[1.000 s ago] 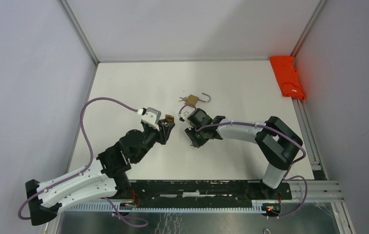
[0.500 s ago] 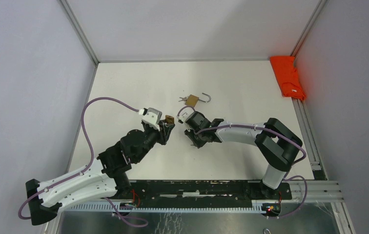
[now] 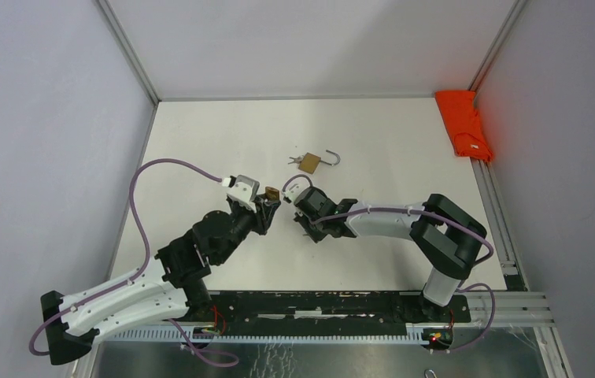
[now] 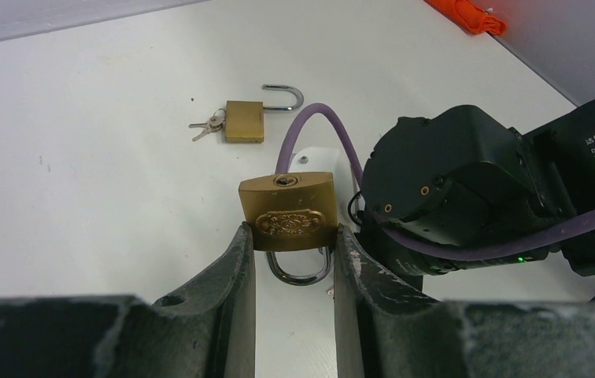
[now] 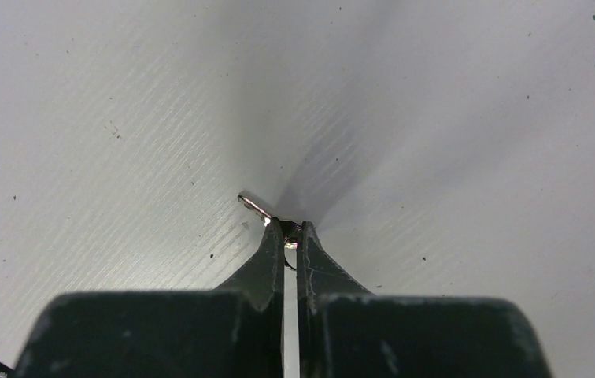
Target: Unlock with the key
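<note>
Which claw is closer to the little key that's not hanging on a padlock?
Right. The right claw is shut on that key; the left claw is apart from it, holding a brass padlock.

Left: closed brass padlock (image 4: pixel 286 211) between left gripper (image 4: pixel 293 233) fingers.
Right: small silver key (image 5: pixel 253 204) on white table (image 3: pixel 223 134), in right gripper (image 5: pixel 290 233).
Behind both: open brass padlock with keys (image 3: pixel 308 162), on table.
</note>
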